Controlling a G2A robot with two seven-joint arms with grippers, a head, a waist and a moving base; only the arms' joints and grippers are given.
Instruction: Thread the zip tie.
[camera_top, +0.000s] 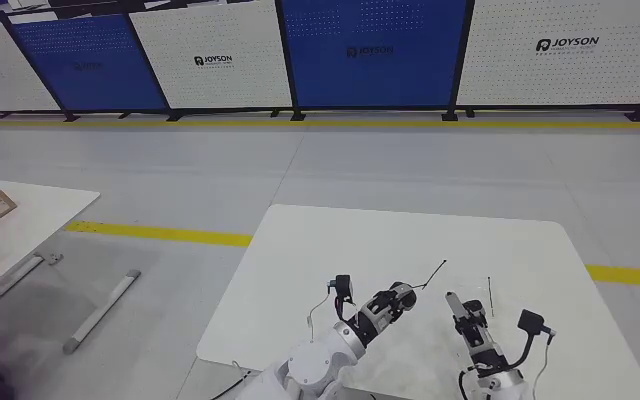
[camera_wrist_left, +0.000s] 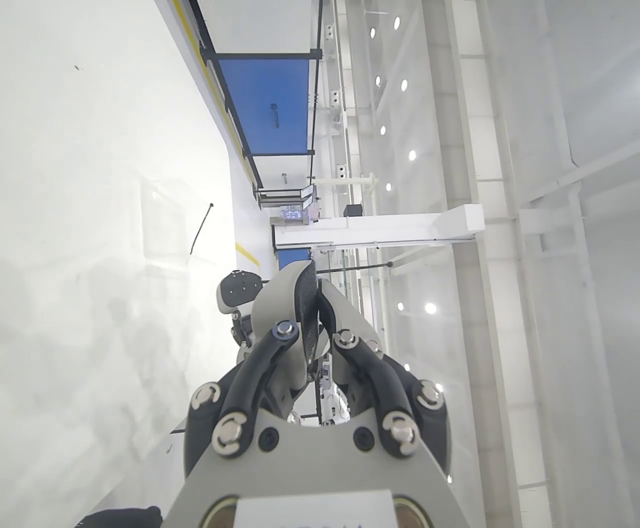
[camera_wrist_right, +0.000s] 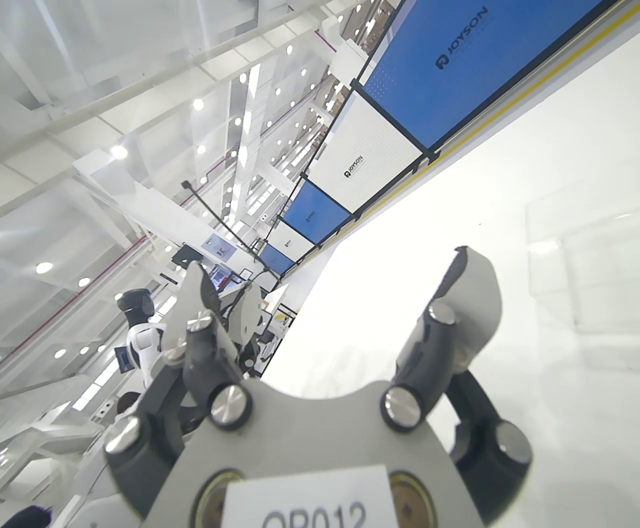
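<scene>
Ok, status from my end: left gripper (camera_top: 403, 291) has its jaws pressed together, pinching one end of a black zip tie (camera_top: 430, 275). In the left wrist view I see the fingers (camera_wrist_left: 302, 300) flat against each other, with the thin strap poking out past the tips. The tie is off the worktop (camera_top: 330, 250), angled away from the robot and toward the right arm's side. Its small square head is on the free end, and in the right wrist view it stands up in the air. Right gripper (camera_top: 452, 299) sits just beside the left one, near the worktop's front edge, jaws spread wide and empty. Both fingertips (camera_wrist_right: 465, 260) are well apart in its own wrist view. A second zip tie (camera_top: 489, 290) lies flat on the worktop just beyond the right gripper, on its outer side. It runs roughly front to back, touching neither gripper and apart from the held tie.
</scene>
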